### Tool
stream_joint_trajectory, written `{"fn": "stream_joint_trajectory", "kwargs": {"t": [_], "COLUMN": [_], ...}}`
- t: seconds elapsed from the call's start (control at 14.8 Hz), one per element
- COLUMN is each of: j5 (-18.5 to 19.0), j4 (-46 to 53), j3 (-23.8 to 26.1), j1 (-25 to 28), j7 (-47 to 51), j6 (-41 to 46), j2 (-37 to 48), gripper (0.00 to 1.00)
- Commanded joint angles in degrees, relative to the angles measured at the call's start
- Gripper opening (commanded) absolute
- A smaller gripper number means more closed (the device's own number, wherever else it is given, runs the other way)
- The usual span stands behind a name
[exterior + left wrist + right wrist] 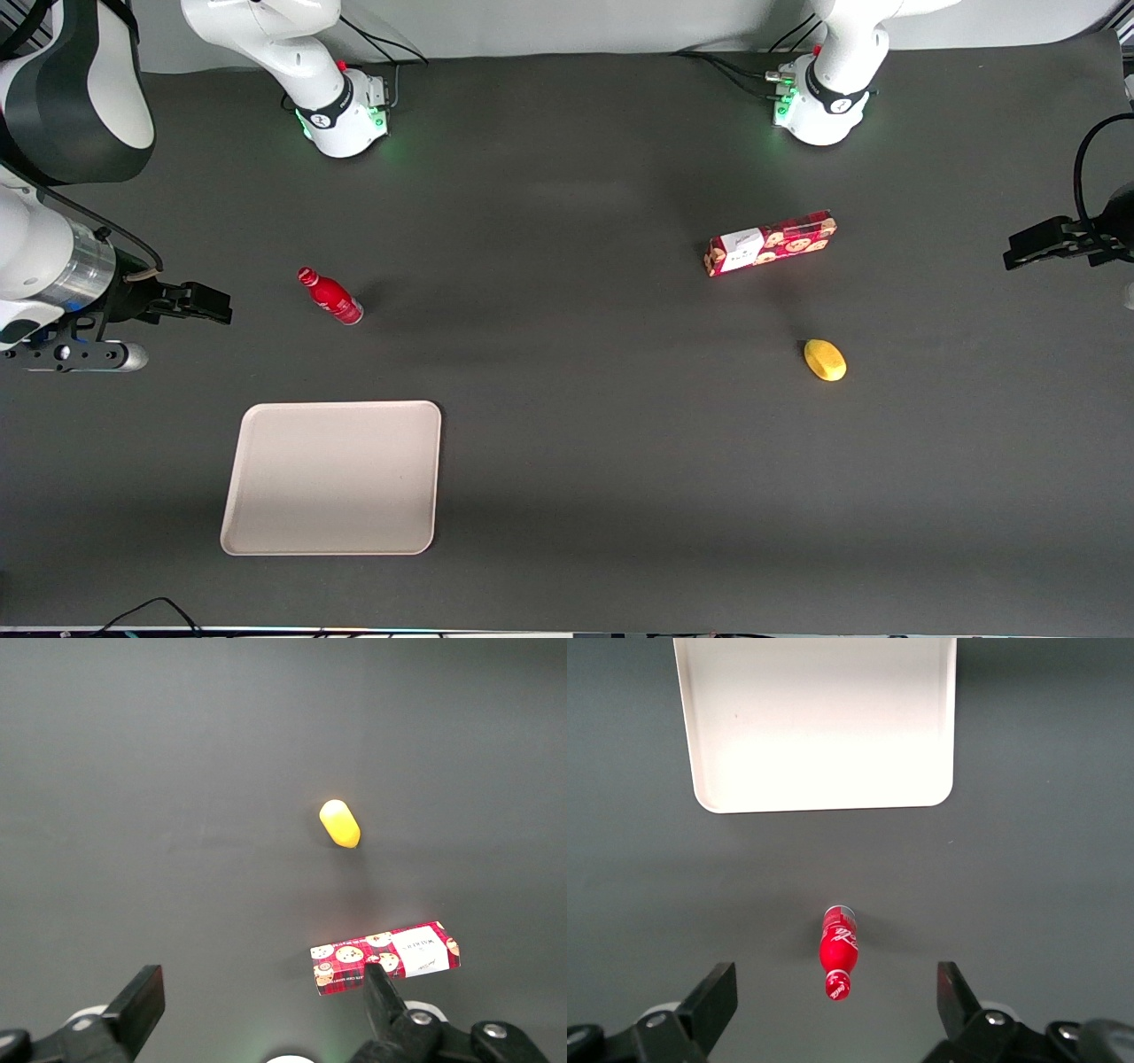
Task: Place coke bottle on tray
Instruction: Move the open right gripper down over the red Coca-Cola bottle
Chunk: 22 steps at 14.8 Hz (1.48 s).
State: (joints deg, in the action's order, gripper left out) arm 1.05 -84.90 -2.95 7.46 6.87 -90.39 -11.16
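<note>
One tray (pixel 331 478) lies nearest the front camera at the working arm's end of the surface (pixel 585 425), with nothing on it and bare surface all round its rim. One yellow object (pixel 825 361) sits toward the parked arm's end. Farther off, one coke bottle (pixel 330 297) stands apart from the tray. The tool (pixel 837 1001) hangs above the bottle, fingers spread wide, holding nothing. One cookie box (pixel 772 243) lies farthest.

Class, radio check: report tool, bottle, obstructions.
Tool open, above coke bottle, not touching. Bottle standing on table, off tray. Nothing between them.
</note>
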Motion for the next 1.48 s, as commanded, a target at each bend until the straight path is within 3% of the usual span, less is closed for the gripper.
{"fn": "stream_joint_trajectory", "kwargs": {"t": [0.0, 0.4, 0.81, 1.15, 1.42], "j5": [0.4, -0.4, -0.5, -0.5, -0.4], "j4": [2.2, 0.8, -17.4, -40.0, -45.3], "j3": [0.0, 0.0, 0.7, 1.0, 2.2], "j1": [-0.3, 0.0, -0.1, 0.0, 0.2], "j7": [-1.2, -0.6, 0.2, 1.2, 5.3], "j6": [2.0, 4.3, 4.5, -13.4, -22.8], "j2": [-0.7, 1.4, 14.0, 23.0, 21.3], "gripper": [1.00, 1.00, 1.00, 1.00, 1.00]}}
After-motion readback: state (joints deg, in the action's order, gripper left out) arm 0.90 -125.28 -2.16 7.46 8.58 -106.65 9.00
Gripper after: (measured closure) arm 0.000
